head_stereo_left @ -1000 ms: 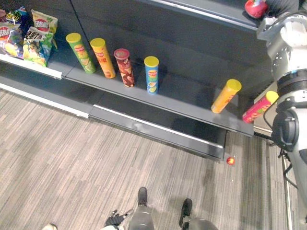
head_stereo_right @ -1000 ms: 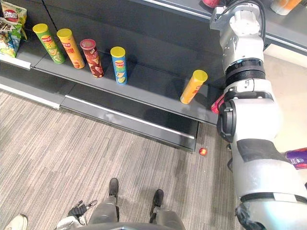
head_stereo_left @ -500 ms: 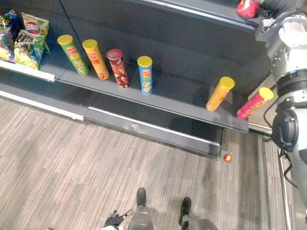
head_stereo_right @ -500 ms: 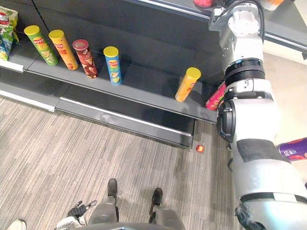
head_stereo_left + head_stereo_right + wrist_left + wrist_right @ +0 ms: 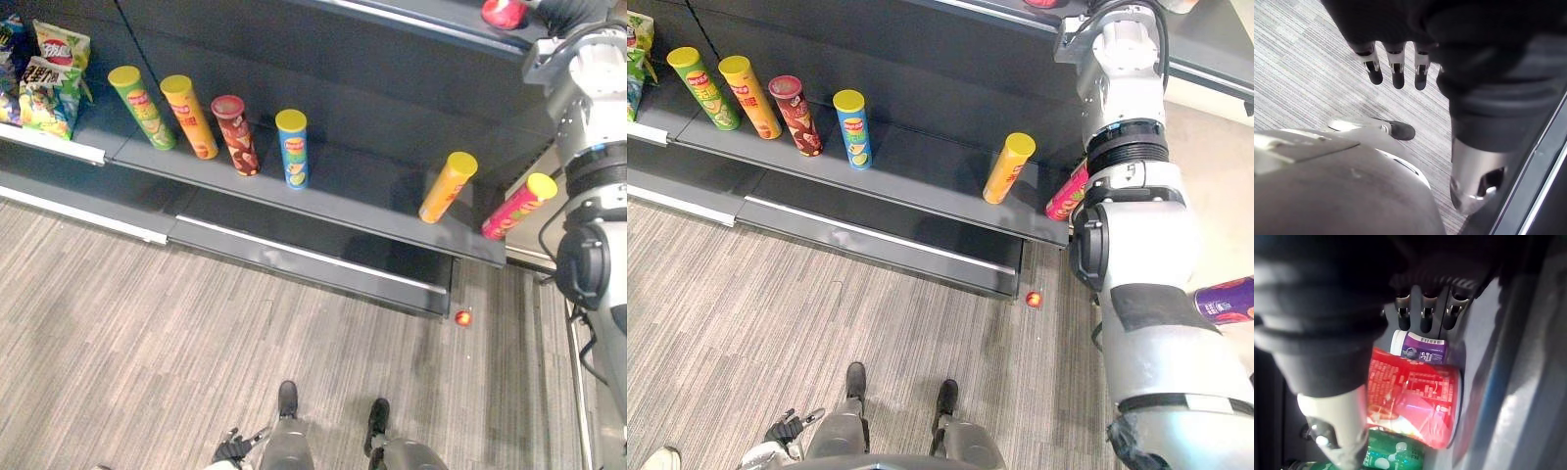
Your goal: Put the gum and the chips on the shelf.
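Standing just past the right hand (image 5: pixel 1425 317), chips can (image 5: pixel 1415 401) sits beside gum (image 5: pixel 1422 350).

A floor (image 5: pixel 147 323) of grey streaked carpet is seen before dark grey shelving (image 5: pixel 362 186), whose edges are trimmed pale.

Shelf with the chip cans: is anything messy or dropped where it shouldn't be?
Yes: a small red round thing lies on the floor below the shelf's right end, apart from the goods. The chip cans stand on the shelf.
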You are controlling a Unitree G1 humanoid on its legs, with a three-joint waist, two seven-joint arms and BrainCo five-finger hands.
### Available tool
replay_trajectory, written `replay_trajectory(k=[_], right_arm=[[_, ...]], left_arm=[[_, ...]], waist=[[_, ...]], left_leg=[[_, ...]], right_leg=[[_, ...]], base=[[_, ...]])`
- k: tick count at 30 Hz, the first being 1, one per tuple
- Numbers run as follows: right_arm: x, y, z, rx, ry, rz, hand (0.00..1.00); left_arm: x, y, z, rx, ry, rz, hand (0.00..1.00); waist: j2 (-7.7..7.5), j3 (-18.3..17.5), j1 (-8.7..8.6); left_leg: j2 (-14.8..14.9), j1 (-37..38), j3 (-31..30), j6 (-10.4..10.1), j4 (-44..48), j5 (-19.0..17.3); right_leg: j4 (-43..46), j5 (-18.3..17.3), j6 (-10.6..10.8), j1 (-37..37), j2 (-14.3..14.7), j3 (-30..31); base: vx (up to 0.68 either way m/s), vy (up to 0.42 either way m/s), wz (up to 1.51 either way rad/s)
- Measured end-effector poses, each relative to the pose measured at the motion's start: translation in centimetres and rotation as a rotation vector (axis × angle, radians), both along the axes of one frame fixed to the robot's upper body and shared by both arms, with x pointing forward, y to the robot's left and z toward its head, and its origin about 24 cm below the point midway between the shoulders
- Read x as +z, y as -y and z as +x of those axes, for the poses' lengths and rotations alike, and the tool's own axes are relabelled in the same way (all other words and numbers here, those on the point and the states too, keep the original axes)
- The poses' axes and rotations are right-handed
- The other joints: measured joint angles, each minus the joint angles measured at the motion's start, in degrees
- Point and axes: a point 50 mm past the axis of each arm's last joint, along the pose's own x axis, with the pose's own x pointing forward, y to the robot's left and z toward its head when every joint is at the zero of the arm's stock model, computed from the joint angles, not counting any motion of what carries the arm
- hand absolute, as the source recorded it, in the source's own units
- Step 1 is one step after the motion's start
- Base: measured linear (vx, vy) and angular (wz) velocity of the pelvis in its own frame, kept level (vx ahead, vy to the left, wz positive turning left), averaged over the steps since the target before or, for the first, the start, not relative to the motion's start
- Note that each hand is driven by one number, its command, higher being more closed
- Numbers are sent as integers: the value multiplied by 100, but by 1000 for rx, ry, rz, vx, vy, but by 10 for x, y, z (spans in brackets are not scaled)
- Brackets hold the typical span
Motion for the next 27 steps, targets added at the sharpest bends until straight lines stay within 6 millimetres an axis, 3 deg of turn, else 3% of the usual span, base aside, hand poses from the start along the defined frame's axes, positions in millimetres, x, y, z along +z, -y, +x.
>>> replay_trajectory(k=[12,18,22,26,27], right_arm=[[-20,6,2,-14,-31,-7,0],[-32,6,-10,-6,47,-63,0],[-59,-1,-34,33,130,-136,0],[-115,-28,-65,146,155,-125,0],[-118,-30,-67,147,158,-131,0]], left_arm=[[0,0,-1,0,-3,-1,0],[0,-1,-2,-4,-6,0,0],[-1,-1,-6,-14,-24,-6,0],[-5,1,-19,-30,-74,-14,0],[-5,1,-19,-37,-76,-12,0]], waist=[[-9,-6,-70],[-52,-42,-147],[-86,-185,-195],[-64,-436,-333],[-63,-443,-339]], left_leg=[[44,261,251,-4,0,-4],[46,402,461,-25,0,-24],[45,429,549,-28,0,-35],[45,503,596,-46,0,-62],[45,508,595,-46,0,-65]], right_leg=[[13,7,-5,118,34,207],[-7,50,29,139,38,430],[-26,72,28,127,38,505],[-26,70,30,152,38,582],[-26,61,42,157,38,582]], base=[[0,1,-10],[-3,5,-17],[24,2,-11],[25,-2,-11],[0,0,0]])
